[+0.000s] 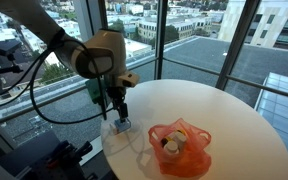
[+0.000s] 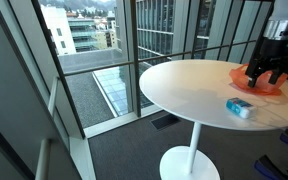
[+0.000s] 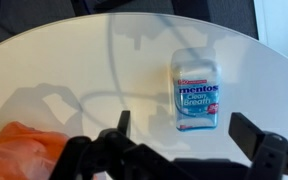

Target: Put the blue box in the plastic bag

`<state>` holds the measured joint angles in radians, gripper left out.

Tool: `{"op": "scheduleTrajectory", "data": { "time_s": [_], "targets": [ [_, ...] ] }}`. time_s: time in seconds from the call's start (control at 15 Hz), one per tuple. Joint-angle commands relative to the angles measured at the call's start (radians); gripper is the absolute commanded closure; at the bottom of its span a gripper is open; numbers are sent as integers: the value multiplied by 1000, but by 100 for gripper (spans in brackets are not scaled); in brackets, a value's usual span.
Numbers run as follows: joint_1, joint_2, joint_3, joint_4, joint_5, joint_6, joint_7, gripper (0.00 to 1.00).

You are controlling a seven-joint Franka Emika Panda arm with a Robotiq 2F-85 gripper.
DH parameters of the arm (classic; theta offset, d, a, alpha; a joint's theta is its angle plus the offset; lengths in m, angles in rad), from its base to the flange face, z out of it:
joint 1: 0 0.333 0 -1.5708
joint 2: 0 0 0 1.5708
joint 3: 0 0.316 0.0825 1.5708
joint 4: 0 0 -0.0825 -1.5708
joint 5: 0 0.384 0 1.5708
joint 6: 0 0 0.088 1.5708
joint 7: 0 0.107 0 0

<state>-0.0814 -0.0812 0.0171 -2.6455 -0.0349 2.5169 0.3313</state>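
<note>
Blue box point(image 3: 198, 92) lies flat, label up, on the round white table point(image 1: 234, 110), near the orange plastic bag point(image 1: 179, 147) but not touching it. Gripper point(image 3: 188, 126) hovers just above the box with jaws spread wide and nothing held. In the wrist view the box sits in the gap between the fingers.

Blue box point(image 3: 198, 92) lies on the table point(image 3: 84, 60), near the plastic bag point(image 3: 19, 150)
</note>
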Motion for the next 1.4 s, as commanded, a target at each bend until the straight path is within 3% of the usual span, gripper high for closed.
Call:
{"op": "scheduleTrajectory", "data": {
  "time_s": [0.0, 0.47, 1.13, 1.2, 1.27, 1.33],
  "targets": [
    [9, 42, -13, 7, -12, 69, 5, 0],
    [31, 197, -24, 37, 2, 206, 4, 0],
    [84, 338, -44, 93, 38, 243, -12, 0],
    [89, 345, -47, 97, 38, 243, -10, 25],
    [93, 349, -51, 100, 37, 242, -9, 26],
    [97, 351, -56, 104, 35, 240, -7, 34]
  ]
}}
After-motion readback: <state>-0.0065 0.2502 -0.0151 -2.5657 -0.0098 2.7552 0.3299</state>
